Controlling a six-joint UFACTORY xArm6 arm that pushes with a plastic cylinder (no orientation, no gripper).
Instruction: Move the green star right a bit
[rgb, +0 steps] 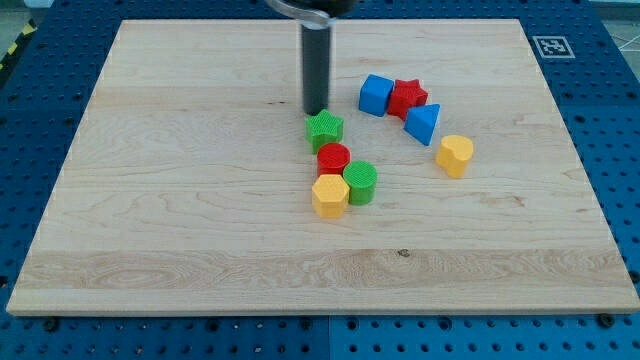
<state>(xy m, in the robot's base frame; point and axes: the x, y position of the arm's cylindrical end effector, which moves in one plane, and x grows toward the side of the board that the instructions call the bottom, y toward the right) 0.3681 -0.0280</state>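
Note:
The green star (324, 129) lies near the middle of the wooden board (180, 180). My tip (315, 111) stands just above it in the view, slightly to its left, very close to or touching its top edge. Right below the star sits a red cylinder (333, 157), touching or nearly touching it.
A green cylinder (361, 181) and a yellow hexagon (329, 195) crowd below the red cylinder. To the star's upper right lie a blue cube (376, 95), a red star (407, 97) and a blue triangle (423, 124). A yellow heart (455, 155) lies further right.

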